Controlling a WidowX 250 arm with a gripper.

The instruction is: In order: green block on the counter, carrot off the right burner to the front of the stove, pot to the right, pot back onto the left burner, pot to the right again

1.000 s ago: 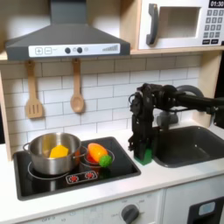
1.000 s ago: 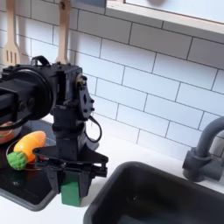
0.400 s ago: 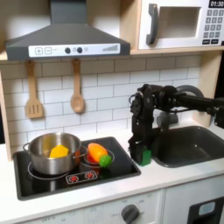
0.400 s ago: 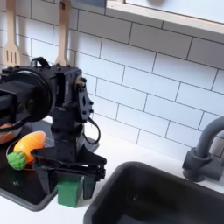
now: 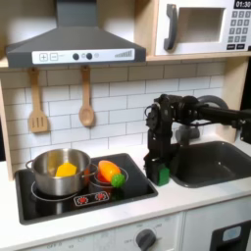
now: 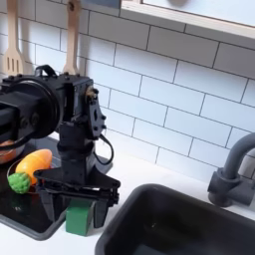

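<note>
In the first exterior view, the pot sits on the stove at nine o'clock, over the left burner, with a yellow toy inside. The carrot lies on the right burner, about three o'clock of the pot, green tip toward the front. At the carrot's three o'clock the block rests on the counter beside the sink. In the second exterior view, the gripper hangs directly over the block, fingers spread to either side.
</note>
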